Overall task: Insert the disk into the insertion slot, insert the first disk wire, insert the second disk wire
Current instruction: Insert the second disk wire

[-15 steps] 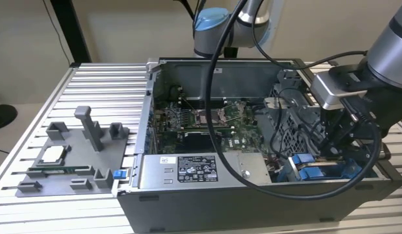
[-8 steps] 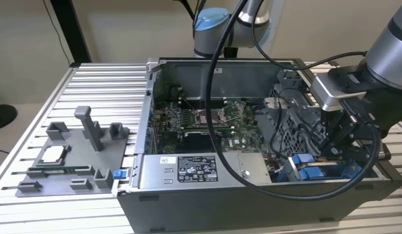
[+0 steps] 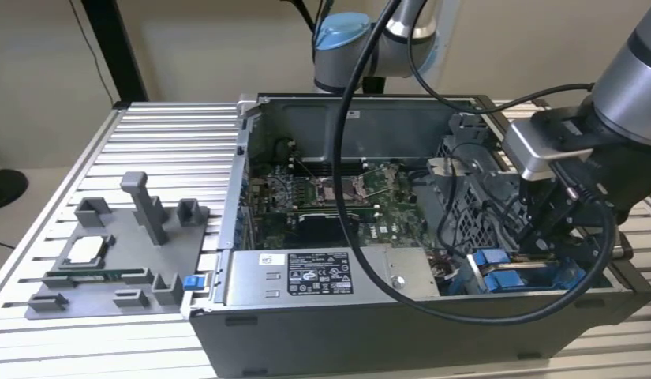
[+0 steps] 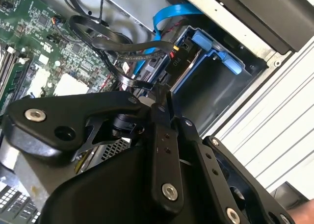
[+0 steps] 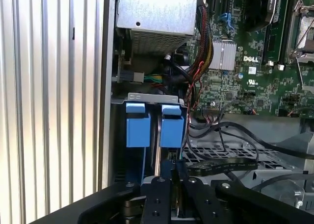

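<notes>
Where the fingers [image 5: 172,185] press together, ribbed metal table [image 3: 167,150], beige wall [image 3: 199,47], open computer case [image 3: 409,316].

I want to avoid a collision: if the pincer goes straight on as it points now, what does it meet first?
Probably the black flat cable and the blue tabs of the insertion slot just beyond the pincer; depth is unclear.

In the exterior view, the big grey robot arm [image 3: 636,95] is running off the picture's edge, and it is hiding part of the open grey metal computer case [image 3: 409,332]. A thick black cable [image 3: 352,158] is covering a strip of the green circuit board [image 3: 336,197]. In both wrist views, the black pincer [image 4: 162,99] is blocking only part of the grey metal drive bay with blue plastic rails [image 5: 147,123], so most of it is still in view.
</notes>
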Robot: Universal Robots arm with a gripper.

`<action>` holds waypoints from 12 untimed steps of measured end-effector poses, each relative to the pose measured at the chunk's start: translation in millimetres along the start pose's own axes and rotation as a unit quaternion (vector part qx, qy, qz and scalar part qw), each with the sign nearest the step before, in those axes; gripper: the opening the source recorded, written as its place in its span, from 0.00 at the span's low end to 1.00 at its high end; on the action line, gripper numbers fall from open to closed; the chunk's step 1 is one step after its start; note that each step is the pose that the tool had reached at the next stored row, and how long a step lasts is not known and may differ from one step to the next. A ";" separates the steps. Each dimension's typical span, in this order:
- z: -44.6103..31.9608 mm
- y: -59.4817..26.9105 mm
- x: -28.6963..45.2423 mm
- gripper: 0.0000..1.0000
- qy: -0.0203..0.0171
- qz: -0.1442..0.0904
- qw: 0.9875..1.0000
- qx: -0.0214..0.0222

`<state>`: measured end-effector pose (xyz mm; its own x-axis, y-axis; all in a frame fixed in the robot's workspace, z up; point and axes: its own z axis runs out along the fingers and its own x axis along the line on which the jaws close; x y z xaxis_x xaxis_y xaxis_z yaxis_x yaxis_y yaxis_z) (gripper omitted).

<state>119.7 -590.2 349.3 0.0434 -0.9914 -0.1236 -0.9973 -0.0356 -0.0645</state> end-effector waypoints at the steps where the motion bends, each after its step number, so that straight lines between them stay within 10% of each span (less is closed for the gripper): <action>1: 0.3 0.0 0.0 0.00 0.000 0.000 1.000 0.001; 12: 4.5 0.2 -2.0 0.00 0.000 -0.002 1.000 0.014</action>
<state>119.7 -587.6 345.1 0.0469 -0.9912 -0.1237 -0.9950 -0.0355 -0.0930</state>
